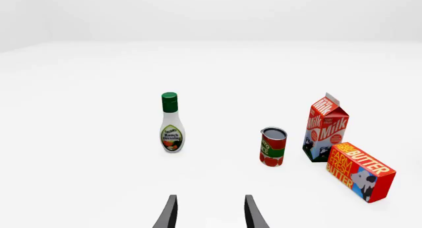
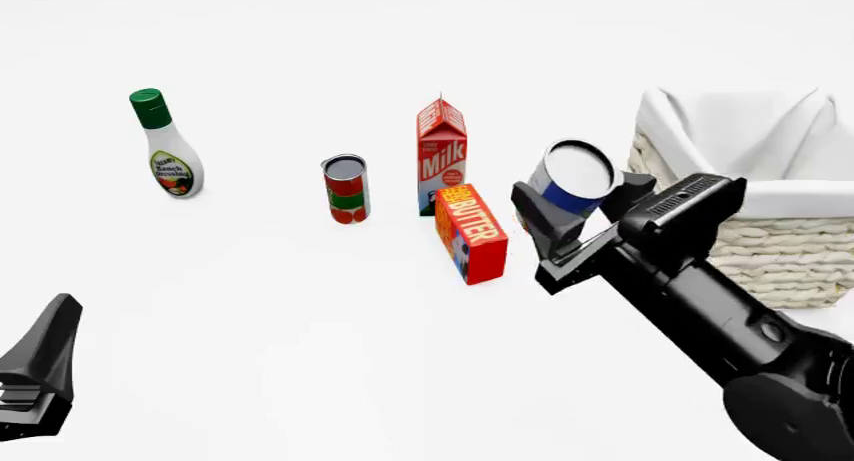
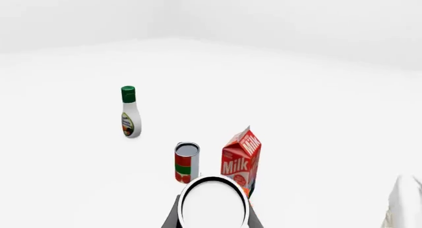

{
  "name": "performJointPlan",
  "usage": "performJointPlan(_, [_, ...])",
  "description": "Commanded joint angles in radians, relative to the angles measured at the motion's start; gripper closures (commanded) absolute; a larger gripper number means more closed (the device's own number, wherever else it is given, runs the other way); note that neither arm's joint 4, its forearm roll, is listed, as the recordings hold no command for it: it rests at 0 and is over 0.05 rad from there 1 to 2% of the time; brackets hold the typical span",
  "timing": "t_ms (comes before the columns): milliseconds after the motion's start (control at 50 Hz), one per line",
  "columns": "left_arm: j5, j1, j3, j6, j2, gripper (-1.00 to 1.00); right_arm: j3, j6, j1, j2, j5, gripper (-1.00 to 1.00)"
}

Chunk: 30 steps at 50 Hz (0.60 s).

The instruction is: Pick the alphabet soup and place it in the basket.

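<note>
Right gripper point(image 2: 574, 203): jaws closed on the alphabet soup point(image 2: 577, 184), held tilted above the bench point(image 2: 267, 311), just beside the basket point(image 2: 774, 241) at the right edge. Left gripper point(image 1: 209, 215): jaws parted, empty, low near the front-left corner. Bench and surroundings plain white.

Woven wicker basket point(image 2: 787, 251), cloth lining point(image 2: 747, 131)

Open counter point(image 2: 267, 321) lies before the left jaws; butter box point(image 2: 471, 233) and milk carton point(image 2: 442, 156) crowd beside the basket point(image 2: 787, 251).
</note>
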Motion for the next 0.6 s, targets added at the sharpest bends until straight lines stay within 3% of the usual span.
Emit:
performJointPlan(20, [0.0, 0.0, 0.0, 0.0, 0.0, -1.0, -0.026, -0.024, -0.097, -0.195, 0.151, 1.0])
performJointPlan(200, [0.0, 0.0, 0.0, 0.0, 0.0, -1.0, -0.096, -0.032, -0.189, -0.263, 0.251, 1.0])
performJointPlan(600, [0.0, 0.0, 0.0, 0.0, 0.0, -1.0, -0.273, -0.086, -0.317, -0.202, 0.355, 1.0])
